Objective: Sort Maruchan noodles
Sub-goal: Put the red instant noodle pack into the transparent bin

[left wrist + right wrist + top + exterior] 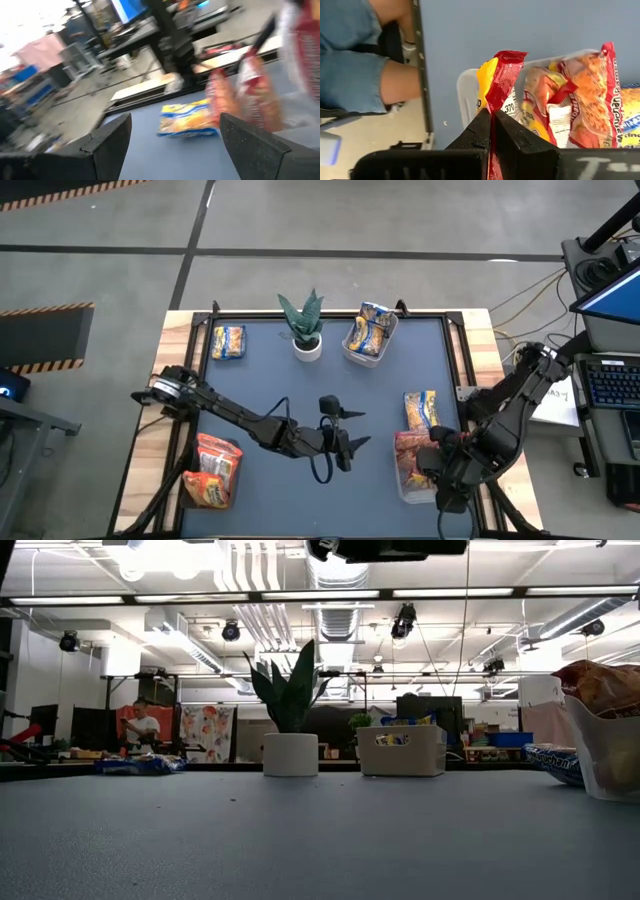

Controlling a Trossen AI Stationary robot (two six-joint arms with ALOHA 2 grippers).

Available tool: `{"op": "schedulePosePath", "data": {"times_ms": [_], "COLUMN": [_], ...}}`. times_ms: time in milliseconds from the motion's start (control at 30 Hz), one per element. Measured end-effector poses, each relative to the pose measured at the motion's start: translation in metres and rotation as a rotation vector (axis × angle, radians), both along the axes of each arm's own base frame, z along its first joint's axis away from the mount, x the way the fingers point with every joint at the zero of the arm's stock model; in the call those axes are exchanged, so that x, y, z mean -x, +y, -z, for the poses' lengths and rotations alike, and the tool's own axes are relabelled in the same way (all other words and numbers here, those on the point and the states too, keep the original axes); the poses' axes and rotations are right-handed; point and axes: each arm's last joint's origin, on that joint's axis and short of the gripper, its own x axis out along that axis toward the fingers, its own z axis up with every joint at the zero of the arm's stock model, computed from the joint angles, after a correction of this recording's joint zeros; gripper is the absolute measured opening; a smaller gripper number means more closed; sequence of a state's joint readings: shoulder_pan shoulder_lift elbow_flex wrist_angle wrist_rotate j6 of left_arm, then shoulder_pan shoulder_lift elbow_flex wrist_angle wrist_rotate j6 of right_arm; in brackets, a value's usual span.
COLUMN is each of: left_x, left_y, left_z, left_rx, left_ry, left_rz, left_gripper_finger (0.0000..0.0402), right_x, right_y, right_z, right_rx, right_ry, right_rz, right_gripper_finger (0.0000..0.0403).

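The right gripper (492, 125) sits at about four o'clock on the surface (330, 380), its jaws pressed together on the edge of a red-and-yellow noodle packet (496, 80), which stands up between the fingers just over the rim of a clear bin (467, 97). That bin holds several orange-red packets (580, 100) lying on edge against one another. In the high view the same bin (405, 488) lies at the near right corner under the right gripper (440, 465), with a yellow-and-blue packet (421, 409) lying flat on the surface just beyond it.

At about seven o'clock a second clear bin (188, 498) holds orange-red noodle packets (215, 468). The left gripper (345, 430) hangs over the middle of the surface, near six o'clock, its jaws spread wide apart with nothing between them. In its wrist view the dark fingers (112, 137) frame the flat yellow-and-blue packet (189, 119), with the right-hand bin's packets (250, 95) blurred beside it.

Farther off, at twelve o'clock, a small potted plant (306, 330) stands upright in a white pot. At one o'clock, just beside it, a third bin (352, 350) contains yellow-and-blue packets (371, 328). At eleven o'clock one more yellow-and-blue packet (228, 341) lies flat on the surface.

A person's bare leg (400, 82) shows beyond the surface edge in the right wrist view, and another person (143, 726) sits far back in the room.
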State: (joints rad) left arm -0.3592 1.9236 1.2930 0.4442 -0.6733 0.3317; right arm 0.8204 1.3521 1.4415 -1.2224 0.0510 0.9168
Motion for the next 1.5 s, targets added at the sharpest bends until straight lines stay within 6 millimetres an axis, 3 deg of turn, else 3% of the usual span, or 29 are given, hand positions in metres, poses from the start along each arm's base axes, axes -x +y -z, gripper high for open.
{"op": "schedulePosePath", "data": {"times_ms": [100, 433, 700, 900, 1233, 1500], "left_x": [0.002, 0.008, 0.017, 0.049, 0.11, 0.129], "left_y": [0.002, 0.004, 0.007, 0.018, 0.035, 0.04], "left_z": [-0.001, -0.01, -0.02, -0.023, -0.034, -0.034], "left_rx": [-0.019, -0.045, -0.065, -0.016, 0.184, 0.234], "left_ry": [0.01, 0.039, 0.068, 0.065, -0.115, -0.237], "left_rz": [-0.068, -0.065, -0.007, 0.01, 0.008, 0.024], "left_gripper_finger": [0.0284, 0.0284, 0.0284, 0.0284, 0.0284, 0.0284], "right_x": [0.001, 0.002, 0.002, 0.002, -0.002, -0.003], "right_y": [-0.001, -0.004, -0.005, -0.006, -0.002, -0.001], "right_z": [0.009, 0.036, 0.045, 0.052, 0.056, 0.055], "right_rx": [0.023, 0.114, 0.153, 0.166, 0.141, 0.14], "right_ry": [0.019, 0.039, 0.026, 0.028, -0.016, -0.038], "right_rz": [-0.004, 0.002, -0.001, -0.027, -0.067, -0.055], "right_gripper_finger": [0.0008, 0.0008, 0.0008, 0.0008, 0.0009, 0.0009]}}
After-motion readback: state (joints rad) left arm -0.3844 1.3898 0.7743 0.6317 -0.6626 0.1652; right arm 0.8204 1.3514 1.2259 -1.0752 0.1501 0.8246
